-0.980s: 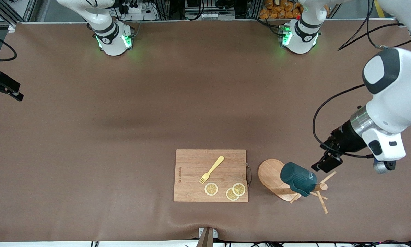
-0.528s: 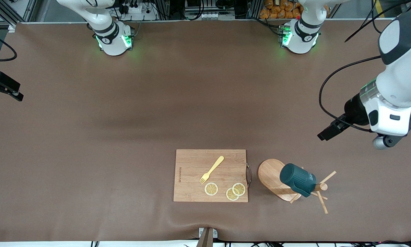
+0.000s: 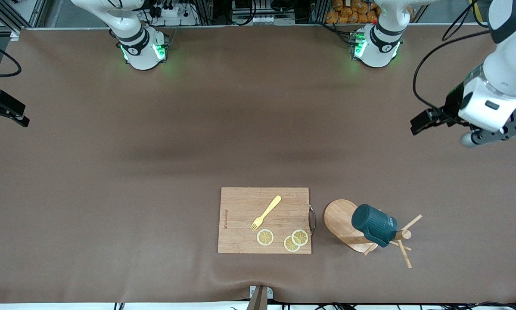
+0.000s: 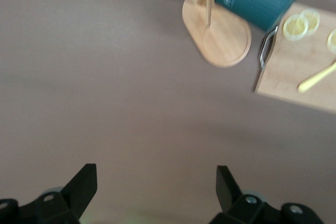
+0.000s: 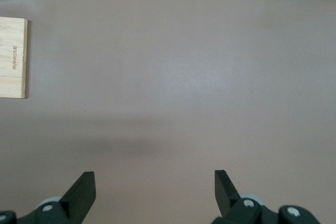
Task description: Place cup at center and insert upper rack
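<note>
The cup hangs tilted on the upper rack, which stands on the tabletop just beside the handle end of the cutting board, toward the left arm's end. A yellow fork and three lemon slices lie on the board. The left gripper hovers over bare tabletop, jaws spread wide and holding nothing. The right gripper waits at the right arm's end, also wide apart and empty.
</note>
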Motion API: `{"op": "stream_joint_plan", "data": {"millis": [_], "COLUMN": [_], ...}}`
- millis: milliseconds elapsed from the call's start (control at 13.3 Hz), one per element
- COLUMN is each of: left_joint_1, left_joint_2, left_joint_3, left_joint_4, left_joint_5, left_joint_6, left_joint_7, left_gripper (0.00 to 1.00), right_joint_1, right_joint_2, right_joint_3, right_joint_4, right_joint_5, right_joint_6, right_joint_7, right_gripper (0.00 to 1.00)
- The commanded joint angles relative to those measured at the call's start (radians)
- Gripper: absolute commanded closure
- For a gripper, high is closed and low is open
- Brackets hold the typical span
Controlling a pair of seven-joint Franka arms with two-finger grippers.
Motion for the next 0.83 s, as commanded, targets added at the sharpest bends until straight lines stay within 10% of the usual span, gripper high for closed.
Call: {"op": "stream_joint_plan", "data": {"millis": [0,754], "left_joint_1": [-0.101,-0.088], "left_joint_2": [-0.093,-0.11], "left_joint_3": [0.103,0.104], "left_joint_4": [-0.049,0.039], "left_joint_5": [0.018,0.024], "left_joint_6": [-0.091,-0.19], "left_joint_7": [0.162,0.327], "left_gripper": [0.0,0.0], "right_joint_1": [0.003,0.003], "right_joint_2": [0.01,0.01], "right_joint_3": [-0.002,-0.002], "right_joint_4": [0.023,0.023], "right_joint_5": [-0.013,-0.013], "right_joint_6": [-0.014,-0.014], "right_joint_7": [0.001,0.001], "right_gripper": [0.0,0.0]}}
